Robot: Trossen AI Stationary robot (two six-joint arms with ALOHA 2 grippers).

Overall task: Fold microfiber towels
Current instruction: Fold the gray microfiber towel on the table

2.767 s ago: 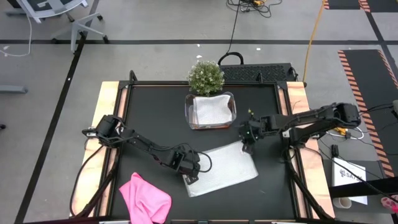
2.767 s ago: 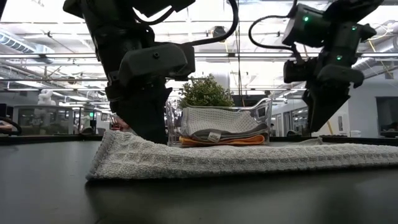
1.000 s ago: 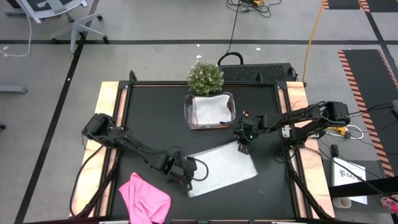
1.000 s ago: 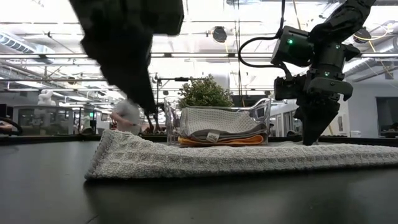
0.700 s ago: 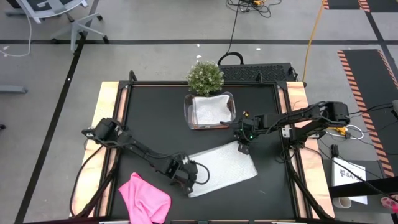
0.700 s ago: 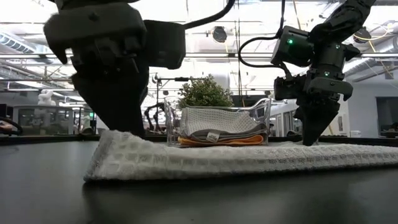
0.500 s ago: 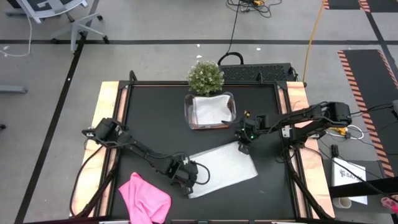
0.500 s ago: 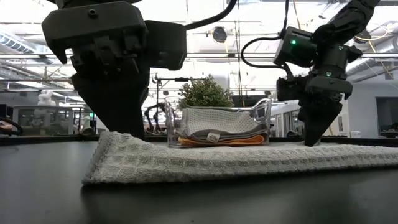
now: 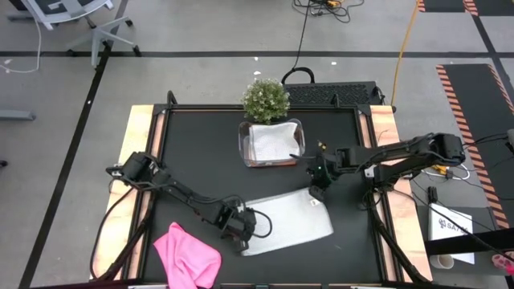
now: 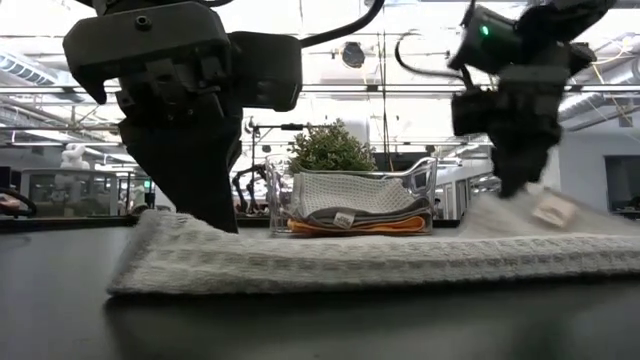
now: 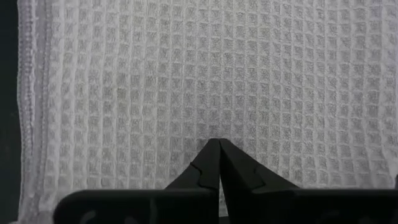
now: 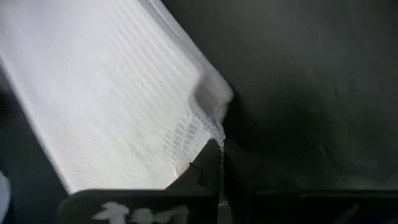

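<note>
2 arms, both matte black, slim jointed links with chunky rounded joint housings. Black cables loop loosely along each arm. Left gripper (image 9: 241,231): boxy black wrist block, 2 dark fingers tapering to a narrow wedge with stepped inner edges in the wrist view. Right gripper (image 10: 515,185): same black build, small green LED lit on the wrist housing, cable arcing above it. White markings visible on the right gripper.
</note>
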